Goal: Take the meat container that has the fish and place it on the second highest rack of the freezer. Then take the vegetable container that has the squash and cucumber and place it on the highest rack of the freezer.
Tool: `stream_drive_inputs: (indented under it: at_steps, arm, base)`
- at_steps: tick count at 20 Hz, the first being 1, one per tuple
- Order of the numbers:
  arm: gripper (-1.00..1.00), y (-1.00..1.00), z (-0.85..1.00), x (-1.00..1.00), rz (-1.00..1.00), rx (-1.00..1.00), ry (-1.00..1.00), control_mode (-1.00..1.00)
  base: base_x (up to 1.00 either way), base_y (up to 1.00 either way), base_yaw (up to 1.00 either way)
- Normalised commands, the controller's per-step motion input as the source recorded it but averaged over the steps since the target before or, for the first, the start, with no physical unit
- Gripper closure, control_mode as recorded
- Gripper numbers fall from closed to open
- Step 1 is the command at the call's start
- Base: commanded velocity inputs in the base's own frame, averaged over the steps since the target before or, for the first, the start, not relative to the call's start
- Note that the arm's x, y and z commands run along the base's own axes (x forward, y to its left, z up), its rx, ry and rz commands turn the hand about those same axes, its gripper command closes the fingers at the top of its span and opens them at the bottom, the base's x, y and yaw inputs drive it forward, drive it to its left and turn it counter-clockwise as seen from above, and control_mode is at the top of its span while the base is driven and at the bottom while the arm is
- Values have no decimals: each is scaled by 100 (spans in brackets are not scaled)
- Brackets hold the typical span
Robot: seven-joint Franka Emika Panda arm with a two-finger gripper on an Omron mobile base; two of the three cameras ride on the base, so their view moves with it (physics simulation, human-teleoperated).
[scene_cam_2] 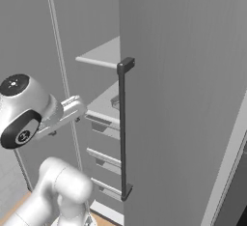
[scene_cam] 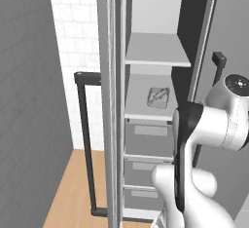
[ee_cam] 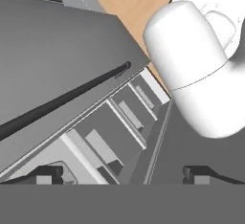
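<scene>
Freezer open; fish container resting on the lower plain shelf, highest rack bare. Gripper jaws spread wide, holding nothing. The tray appears light, rigid and shallow; its rim seems the best place to grip.

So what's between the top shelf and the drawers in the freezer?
In the left base view, a second shelf sits between the top shelf and the drawers, holding a fish tray.

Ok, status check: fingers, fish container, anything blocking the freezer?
Fingers open, holding nothing. Fish container on the freezer's lower plain shelf. Highest rack bare. Door open, no obstruction seen.
</scene>
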Motion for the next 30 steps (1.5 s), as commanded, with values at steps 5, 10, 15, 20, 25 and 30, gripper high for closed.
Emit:
stream_drive_inputs:
  at_steps: [5, 10, 15, 20, 25, 30]
  arm:
    - [-100, 14, 37, 24, -42, 11, 0, -100]
    - [-100, 2, 22, 6, -37, 17, 0, -100]
    - [-100, 2, 10, -5, -12, 8, 0, -100]
    - [-100, 0, 1, 0, 0, 0, 0, -100]
    - [-100, 2, 0, -1, 0, 0, 0, 100]
    - [-100, 0, 0, 0, 0, 0, 0, 100]
  base:
    - [0, 0, 0]
    - [0, 0, 0]
    - [0, 0, 0]
    - [0, 0, 0]
    - [-31, 0, 0]
    - [-100, -38, -8]
